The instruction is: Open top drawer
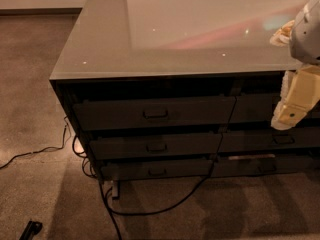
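The top drawer [152, 113] is a wide dark grey front just under the counter, with a small loop handle [155, 114] at its centre. Its front stands roughly flush with the cabinet face, and no interior shows. Two slimmer drawers [156, 146] lie below it. My gripper [290, 115] hangs at the right edge of the view, cream-coloured, in front of the neighbouring stack's top drawer [255, 107] and well right of the handle. It touches nothing that I can see.
A glossy grey counter top [200, 29] covers the cabinet. Black cables [165, 204] trail from under the drawers across the brown floor, one running left [35, 151]. A small black object [31, 229] lies at the bottom left.
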`<state>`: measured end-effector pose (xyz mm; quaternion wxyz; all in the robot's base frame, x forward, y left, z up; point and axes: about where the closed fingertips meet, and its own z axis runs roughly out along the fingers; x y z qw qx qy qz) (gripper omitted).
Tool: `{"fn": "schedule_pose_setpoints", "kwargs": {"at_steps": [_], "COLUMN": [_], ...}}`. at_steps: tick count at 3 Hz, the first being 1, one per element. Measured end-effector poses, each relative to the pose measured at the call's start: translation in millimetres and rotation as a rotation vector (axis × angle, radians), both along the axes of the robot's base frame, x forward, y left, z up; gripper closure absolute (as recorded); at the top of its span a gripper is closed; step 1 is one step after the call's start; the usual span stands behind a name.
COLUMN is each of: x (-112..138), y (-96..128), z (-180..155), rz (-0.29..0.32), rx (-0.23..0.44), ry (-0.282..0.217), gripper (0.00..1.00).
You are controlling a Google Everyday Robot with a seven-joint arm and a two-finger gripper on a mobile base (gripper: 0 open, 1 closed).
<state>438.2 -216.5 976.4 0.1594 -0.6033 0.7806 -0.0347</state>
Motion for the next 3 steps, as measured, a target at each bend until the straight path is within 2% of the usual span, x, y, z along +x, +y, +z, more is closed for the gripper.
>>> {"fn": "schedule_pose_setpoints", "kwargs": {"at_steps": [1,3], "x": [0.0,22.0], "y": [0.0,-3.2], "z": [0.0,-64.9], "rz": [0.0,0.017], "rx": [0.0,0.086], "ry": [0.0,0.09], "gripper": [0.0,0.0]}}
